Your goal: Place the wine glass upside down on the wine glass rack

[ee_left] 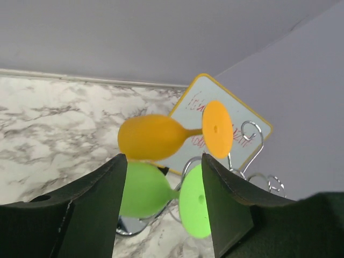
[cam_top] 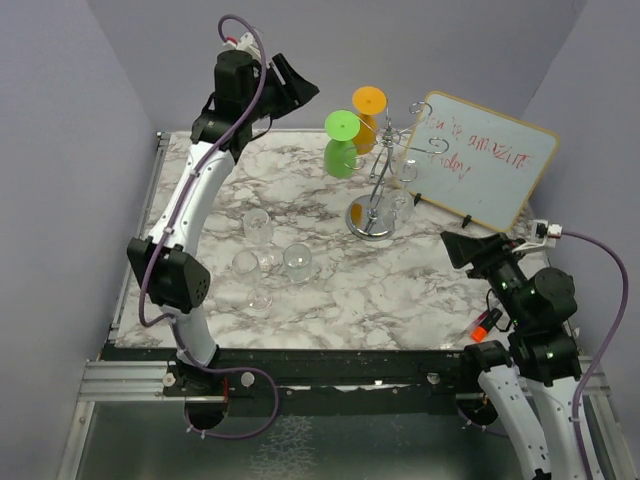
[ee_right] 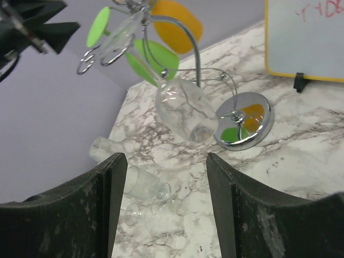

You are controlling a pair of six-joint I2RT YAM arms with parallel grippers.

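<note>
I've got the left arm stretched up high at the far left, left gripper (ee_left: pixel 164 158) jaws apart and gripping nothing. The right gripper (ee_right: pixel 165 157) is held up at near right, also loose and empty. The green plastic wine glass (cam_top: pixel 341 145) hangs bowl-down on the shiny chrome wire rack (cam_top: pixel 370 220), far centre of the marble table (cam_top: pixel 400 290), just beside an orange plastic wine glass (cam_top: pixel 368 105).
</note>
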